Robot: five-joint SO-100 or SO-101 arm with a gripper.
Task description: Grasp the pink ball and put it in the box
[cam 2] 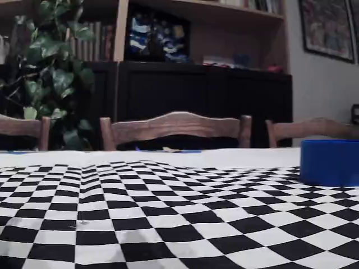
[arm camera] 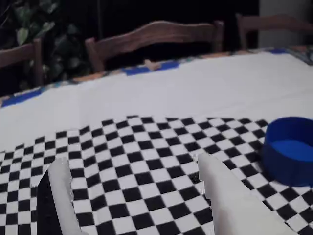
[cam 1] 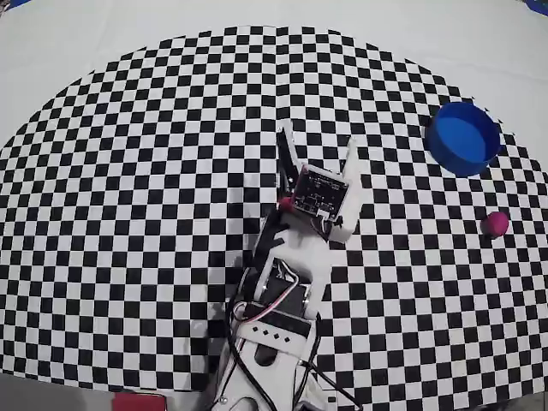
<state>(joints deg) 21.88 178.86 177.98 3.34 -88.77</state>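
Note:
The pink ball (cam 1: 495, 223) lies on the checkered mat at the right edge of the overhead view, below the blue round box (cam 1: 463, 138). The box also shows at the right in the wrist view (arm camera: 288, 149) and in the fixed view (cam 2: 330, 162). The ball is out of the wrist and fixed views. My gripper (cam 1: 317, 143) is open and empty over the middle of the mat, well left of the ball and the box. In the wrist view (arm camera: 132, 169) its two white fingers stand wide apart with only mat between them.
The black-and-white checkered mat (cam 1: 137, 171) covers a white tablecloth (cam 1: 86, 34). Wooden chairs (cam 2: 175, 129) stand behind the far table edge, with a plant and dark shelves beyond. A red object (cam 1: 137, 401) lies at the bottom edge by the arm's base.

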